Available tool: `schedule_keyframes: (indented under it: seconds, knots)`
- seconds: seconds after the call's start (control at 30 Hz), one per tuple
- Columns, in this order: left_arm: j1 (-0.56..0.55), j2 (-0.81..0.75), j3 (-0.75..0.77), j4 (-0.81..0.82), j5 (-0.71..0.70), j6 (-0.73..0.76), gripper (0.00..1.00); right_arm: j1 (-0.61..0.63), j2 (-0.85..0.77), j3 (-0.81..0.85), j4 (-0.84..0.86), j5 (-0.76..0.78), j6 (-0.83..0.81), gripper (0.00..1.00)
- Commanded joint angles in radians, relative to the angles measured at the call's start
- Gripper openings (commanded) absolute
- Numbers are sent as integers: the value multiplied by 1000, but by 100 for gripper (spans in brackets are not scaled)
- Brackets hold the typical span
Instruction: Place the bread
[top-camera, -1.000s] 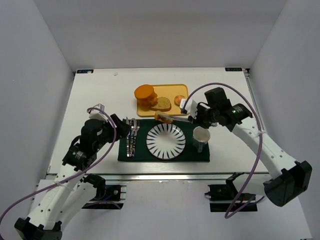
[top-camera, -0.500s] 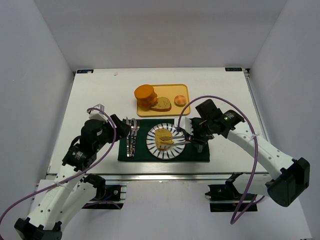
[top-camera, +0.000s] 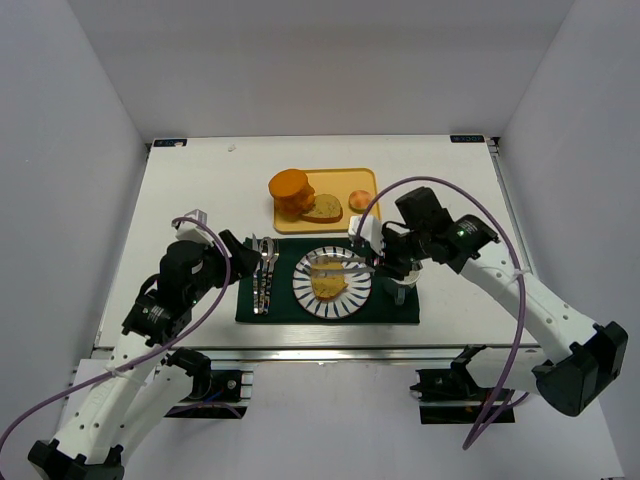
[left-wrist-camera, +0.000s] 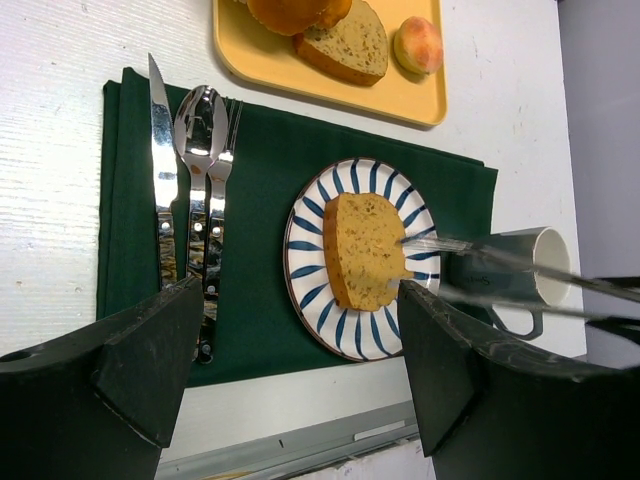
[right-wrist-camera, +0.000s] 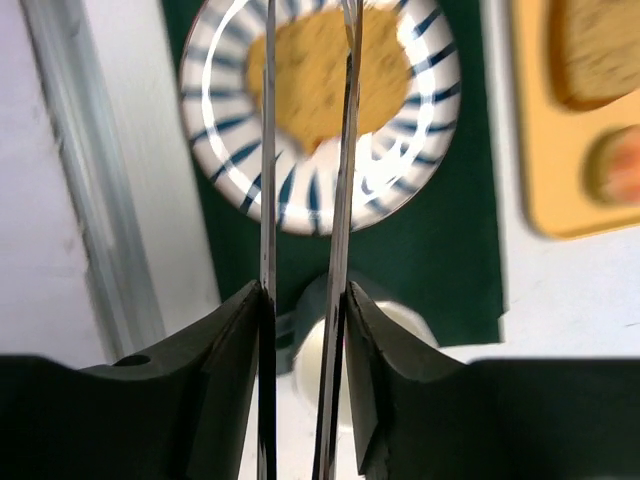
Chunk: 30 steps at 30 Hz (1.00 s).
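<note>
Left wrist view: your right hand (left-wrist-camera: 405, 262) — holding the parted tongs — hovers over the bread (left-wrist-camera: 366, 249); retreat low and you'll drag it off the plate (left-wrist-camera: 305, 295).

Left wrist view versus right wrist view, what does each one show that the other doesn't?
Only the left wrist view shows the knife, spoon and fork lined up on the green cloth, and the whole peach on the yellow tray. Both wrist views show the table's metal front rail. Both show the bread lying on the striped plate, the mug beside it, and the right gripper with its tongs parted over the bread.
</note>
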Motion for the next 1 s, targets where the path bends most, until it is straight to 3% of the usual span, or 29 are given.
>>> schedule_keyframes:
  seconds: [0.0, 0.17, 0.43, 0.63, 0.97]
  knots:
    - [1, 3, -10, 11, -8, 5, 88, 0, 8, 93, 156, -13, 100, 42]
    - [1, 13, -10, 23, 0, 8, 88, -4, 117, 153, 324, 82, 90, 40]
    - [1, -10, -8, 21, -10, 2, 88, 0, 380, 332, 515, 210, -64, 45]
    - [1, -33, -15, 15, -17, -9, 88, 4, 485, 387, 540, 259, -171, 48]
    - [1, -20, -28, 43, -8, -10, 88, 10, 526, 369, 516, 292, -233, 47]
